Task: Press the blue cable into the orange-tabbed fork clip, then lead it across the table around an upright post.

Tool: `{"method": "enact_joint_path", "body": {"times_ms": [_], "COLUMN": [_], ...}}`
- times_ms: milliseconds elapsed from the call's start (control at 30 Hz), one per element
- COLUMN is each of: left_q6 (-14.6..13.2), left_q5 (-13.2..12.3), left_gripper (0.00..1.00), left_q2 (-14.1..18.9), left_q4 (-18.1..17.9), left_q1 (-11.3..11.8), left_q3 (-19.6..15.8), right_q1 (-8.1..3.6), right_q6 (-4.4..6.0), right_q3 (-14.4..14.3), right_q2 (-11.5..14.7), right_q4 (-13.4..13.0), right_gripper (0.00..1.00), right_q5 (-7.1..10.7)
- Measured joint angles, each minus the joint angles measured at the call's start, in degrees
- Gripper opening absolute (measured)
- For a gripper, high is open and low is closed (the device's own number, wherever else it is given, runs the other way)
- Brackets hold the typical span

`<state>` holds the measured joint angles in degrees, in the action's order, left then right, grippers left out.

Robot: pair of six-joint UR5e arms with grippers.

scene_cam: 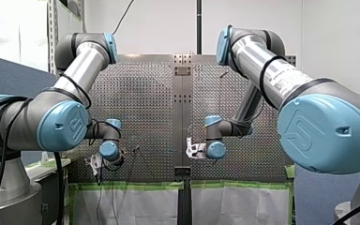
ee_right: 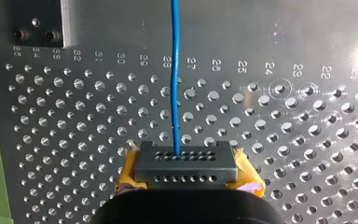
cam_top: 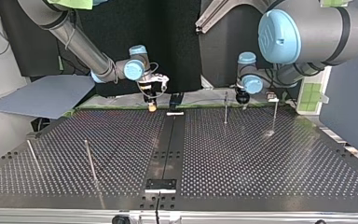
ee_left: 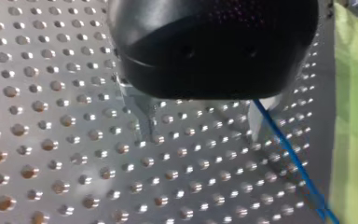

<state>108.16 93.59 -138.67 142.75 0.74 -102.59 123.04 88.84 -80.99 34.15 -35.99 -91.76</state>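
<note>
Right wrist view: the robot's right claw is clamped on the blue cable. The cable emerges from the middle of the dark, hole-patterned tip block set between the yellow pads. It runs straight ahead of the claw over the perforated counter, crossing a row of printed numbers.

Left wrist view: the left claw stands with its two metal fingers well apart, just above the counter and with nothing between them. The blue cable passes close beside one finger and slants away toward a strip of green tape at the counter's edge. Whether cable and finger touch cannot be told.

Top view: both claws hang low over the counter's far edge, the right claw at the view's left of centre and the left claw at its right of centre. Four thin upright posts rise from the counter. One stands just beside the left claw and another is farther right. Two more stand well apart from the claws at the near left.
</note>
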Motion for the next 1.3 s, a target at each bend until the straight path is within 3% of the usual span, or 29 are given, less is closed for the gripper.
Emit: {"method": "enact_joint_path", "body": {"times_ms": [233, 433, 800, 1067, 1300], "left_q6": [-0.01, 0.87, 1.73, 0.16, -3.38], "left_q5": [-3.64, -6.74, -7.38, -7.29, -8.32], "left_gripper": [1.00, 1.00, 1.00, 1.00, 1.00], "left_q2": [0.41, 3.03, 9.42, 12.28, 13.76], "left_q4": [1.59, -0.83, -5.64, -6.05, -8.21], "left_q1": [0.55, 0.95, 0.92, 0.73, 0.36], "left_q3": [-2.15, -5.38, -11.82, -15.98, -20.28], "right_q1": [0.03, 0.04, 0.08, 0.06, -0.20], "right_q6": [-0.11, -0.14, -0.09, 0.05, 0.17], "right_q3": [0.00, -0.01, -0.01, -0.02, -0.01], "right_q2": [0.00, -0.02, -0.08, -0.16, -0.18], "right_q4": [0.32, 0.54, 1.10, 2.30, 2.48], "right_gripper": [0.00, 0.00, 0.00, 0.00, 0.00], "right_q5": [0.01, 0.00, 0.00, 0.00, -0.03]}}
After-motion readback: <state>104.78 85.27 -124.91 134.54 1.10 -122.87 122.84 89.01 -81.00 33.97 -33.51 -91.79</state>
